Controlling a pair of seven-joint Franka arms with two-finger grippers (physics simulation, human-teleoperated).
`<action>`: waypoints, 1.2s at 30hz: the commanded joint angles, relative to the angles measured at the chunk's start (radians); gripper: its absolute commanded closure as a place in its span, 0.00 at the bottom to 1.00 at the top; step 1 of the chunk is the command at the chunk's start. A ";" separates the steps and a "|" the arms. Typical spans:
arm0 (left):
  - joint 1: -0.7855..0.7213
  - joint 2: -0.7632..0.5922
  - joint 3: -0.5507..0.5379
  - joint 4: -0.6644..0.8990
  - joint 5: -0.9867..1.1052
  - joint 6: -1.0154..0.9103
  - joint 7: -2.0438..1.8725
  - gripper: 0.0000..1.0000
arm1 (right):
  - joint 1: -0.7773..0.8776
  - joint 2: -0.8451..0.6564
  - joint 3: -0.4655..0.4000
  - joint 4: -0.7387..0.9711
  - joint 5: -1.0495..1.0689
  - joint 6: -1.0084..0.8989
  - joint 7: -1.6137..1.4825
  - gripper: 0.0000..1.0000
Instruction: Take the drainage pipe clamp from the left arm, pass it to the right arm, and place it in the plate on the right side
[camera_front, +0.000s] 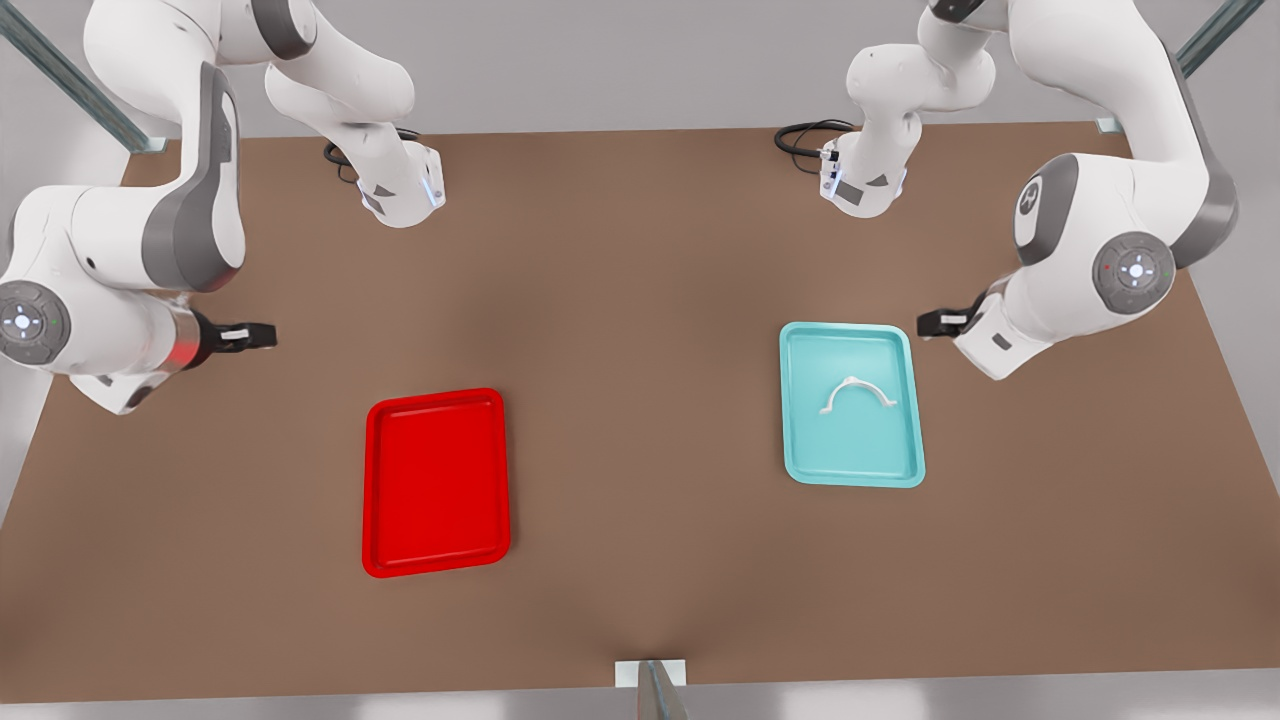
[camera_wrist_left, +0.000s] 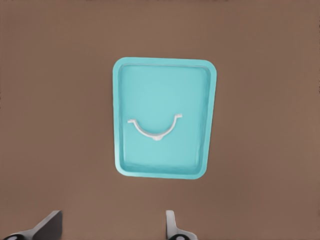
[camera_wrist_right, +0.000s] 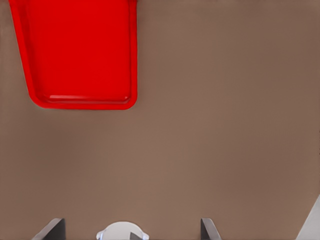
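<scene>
Red plate (camera_front: 436, 482) lies bare at 7 o'clock, waiting for the clamp (camera_front: 857, 393), which rests arch-up in the teal tray (camera_front: 800, 400) at 4 o'clock, so the left gripper (camera_front: 932, 323) hangs beside it, fingers spread, and the right gripper (camera_front: 258, 335) waits at 9 o'clock, fingers spread too.

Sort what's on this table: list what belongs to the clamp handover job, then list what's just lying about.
Belongs to the job:
- drainage pipe clamp, lying in the teal tray
- red plate, nothing in it
- left gripper, beside the teal tray, jaws open
- right gripper, up-table of the red plate, jaws open

Just lying about:
- black cables at the table's far edge
</scene>
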 joint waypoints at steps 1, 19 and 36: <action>-0.001 -0.002 0.001 -0.004 0.001 0.074 -0.085 0.00 | 0.000 -0.002 0.000 -0.001 0.000 0.113 -0.049 0.00; 0.002 0.105 0.094 -0.932 -0.094 1.287 -0.648 0.00 | 0.000 0.008 0.001 -0.007 0.006 0.121 -0.047 0.00; -0.029 0.176 0.090 -0.931 -0.095 1.333 -0.888 0.14 | -0.001 0.012 0.001 -0.019 0.003 0.128 -0.049 0.00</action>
